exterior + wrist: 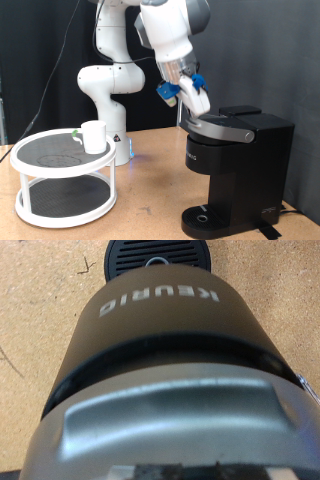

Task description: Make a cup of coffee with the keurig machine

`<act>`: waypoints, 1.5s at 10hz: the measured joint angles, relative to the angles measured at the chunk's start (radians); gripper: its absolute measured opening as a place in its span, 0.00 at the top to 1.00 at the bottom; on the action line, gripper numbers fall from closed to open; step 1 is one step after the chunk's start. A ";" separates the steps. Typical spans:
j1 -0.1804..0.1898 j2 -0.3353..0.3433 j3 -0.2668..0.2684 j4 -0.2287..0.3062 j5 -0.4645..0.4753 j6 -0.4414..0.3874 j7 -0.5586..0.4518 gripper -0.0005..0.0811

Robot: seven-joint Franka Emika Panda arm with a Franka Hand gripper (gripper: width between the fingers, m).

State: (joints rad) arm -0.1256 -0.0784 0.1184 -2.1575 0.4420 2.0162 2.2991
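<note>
A dark curtain hangs behind the wooden desk (150, 190). The keurig (235, 165) stands at the exterior view's right, lid down. The tool (200, 103) touches its lid; I cannot tell if it is clenched. It could slip off. The cup (94, 137) sits on a white rack (62, 185), well apart.

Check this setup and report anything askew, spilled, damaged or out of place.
Nothing stands out. The keurig machine stands upright, lid down, drip tray bare. The cup sits upright on the white two-tier rack. The gripper is at the lid's front. No spills show.
</note>
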 joint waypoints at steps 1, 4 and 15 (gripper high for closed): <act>0.000 0.020 0.003 -0.012 0.000 0.023 -0.004 0.99; 0.000 0.025 0.003 -0.010 0.000 0.046 -0.005 0.99; -0.003 -0.047 -0.018 -0.036 0.363 0.016 -0.322 0.99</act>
State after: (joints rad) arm -0.1284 -0.1251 0.1001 -2.1934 0.8053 2.0327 1.9771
